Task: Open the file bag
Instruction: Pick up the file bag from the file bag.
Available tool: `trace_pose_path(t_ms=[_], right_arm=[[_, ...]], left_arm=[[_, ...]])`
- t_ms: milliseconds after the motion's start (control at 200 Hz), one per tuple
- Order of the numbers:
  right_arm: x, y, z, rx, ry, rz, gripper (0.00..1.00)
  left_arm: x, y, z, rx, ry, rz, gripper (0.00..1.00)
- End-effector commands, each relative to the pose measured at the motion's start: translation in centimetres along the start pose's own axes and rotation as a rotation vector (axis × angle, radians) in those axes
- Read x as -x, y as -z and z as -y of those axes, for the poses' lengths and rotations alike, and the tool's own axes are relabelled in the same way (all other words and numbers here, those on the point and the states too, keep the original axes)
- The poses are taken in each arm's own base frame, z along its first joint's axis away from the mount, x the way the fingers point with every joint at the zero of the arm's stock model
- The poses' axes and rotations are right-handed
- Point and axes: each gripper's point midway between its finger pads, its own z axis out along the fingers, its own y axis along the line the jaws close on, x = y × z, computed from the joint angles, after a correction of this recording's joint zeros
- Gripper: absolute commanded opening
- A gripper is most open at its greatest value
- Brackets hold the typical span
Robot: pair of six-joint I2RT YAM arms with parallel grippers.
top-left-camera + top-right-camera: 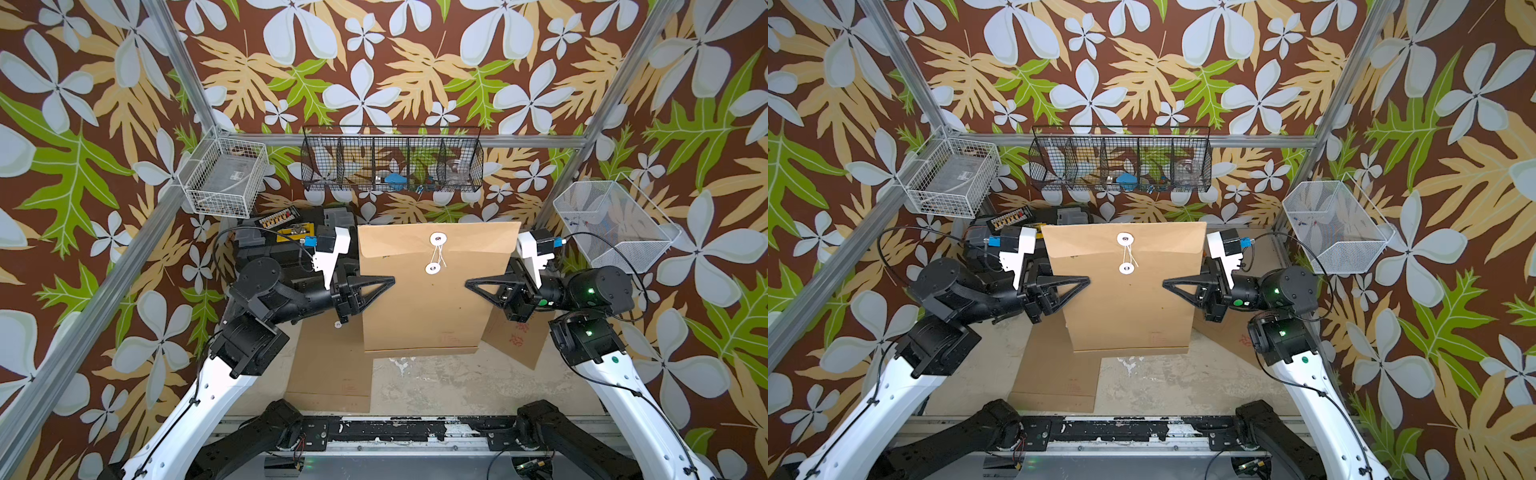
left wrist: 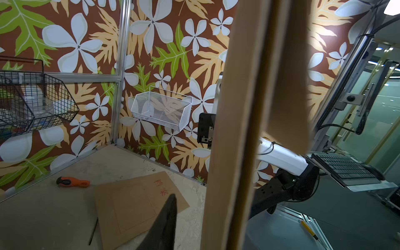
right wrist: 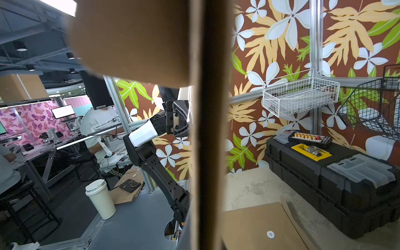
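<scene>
The brown paper file bag (image 1: pixel 432 299) (image 1: pixel 1129 307) hangs raised above the table, flap side up, between my two arms. Its flap is closed, with white string running between two white discs (image 1: pixel 438 238) (image 1: pixel 432 268). My left gripper (image 1: pixel 390 280) (image 1: pixel 1088 280) reaches over the bag's left edge. In the left wrist view one finger (image 2: pixel 168 218) stands apart from the bag's edge (image 2: pixel 233 129), and the other finger is hidden behind it. My right gripper (image 1: pixel 468 284) (image 1: pixel 1165 284) is shut on the bag's right edge. In the right wrist view the bag (image 3: pixel 207 129) hides its fingers.
Two more file bags lie flat on the table (image 1: pixel 328 365) (image 1: pixel 515 336). A black toolbox (image 1: pixel 291 245) stands at the back left, and an orange screwdriver (image 2: pixel 73 181) lies at the back. A black wire basket (image 1: pixel 392 160) and white baskets (image 1: pixel 226 178) (image 1: pixel 611 224) hang on the walls.
</scene>
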Motion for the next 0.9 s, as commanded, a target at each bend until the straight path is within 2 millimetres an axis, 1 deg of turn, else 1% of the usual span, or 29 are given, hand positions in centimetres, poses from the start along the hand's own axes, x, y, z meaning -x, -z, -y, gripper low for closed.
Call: trace_pose_path(t_ms=[0, 90, 185, 431, 786, 896], right_arm=[[1.5, 0.1, -0.2, -0.023, 0.012, 0.070, 0.00], [1.7, 0.2, -0.4, -0.020, -0.001, 0.098, 0.00], [1.5, 0.0, -0.2, -0.011, -0.020, 0.099, 0.00], [0.5, -0.9, -0.9, 0.038, -0.030, 0.056, 0.00], [-0.2, -1.0, 0.2, -0.021, -0.023, 0.030, 0.00], [-0.2, -1.0, 0.4, -0.032, -0.012, 0.022, 0.00]], left_arm=[[2.0, 0.4, 2.4, -0.104, -0.045, 0.064, 0.27], [2.1, 0.5, 3.0, -0.135, -0.042, 0.071, 0.22], [2.0, 0.5, 3.0, -0.136, -0.039, 0.069, 0.18], [1.9, 0.2, 2.9, -0.143, -0.039, 0.051, 0.16], [1.9, 0.3, 2.8, -0.124, -0.052, 0.038, 0.13], [1.7, 0.4, 2.6, -0.105, -0.055, 0.028, 0.10]])
